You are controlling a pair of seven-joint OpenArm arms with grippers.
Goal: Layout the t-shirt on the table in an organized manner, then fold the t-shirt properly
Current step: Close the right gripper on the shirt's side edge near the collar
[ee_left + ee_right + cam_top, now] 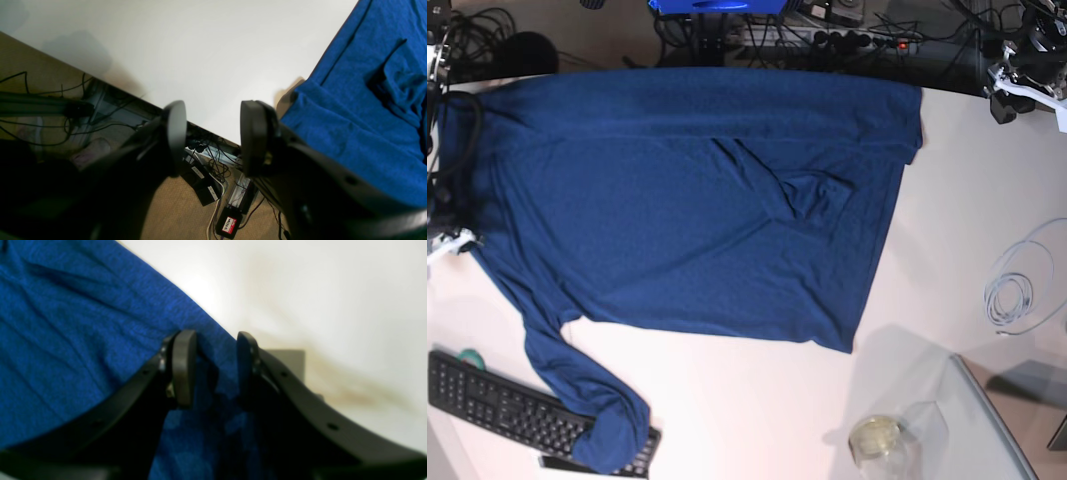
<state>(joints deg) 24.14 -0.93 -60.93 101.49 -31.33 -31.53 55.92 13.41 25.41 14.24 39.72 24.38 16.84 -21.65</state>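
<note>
The right claw (213, 368) straddles the t-shirt (697, 210) edge at the left, cloth between jaws not visibly clenched, likely to tug flat the shirt spread across the white surface (967, 200), while the left claw (213, 136) hangs released off the far-right edge.
</note>
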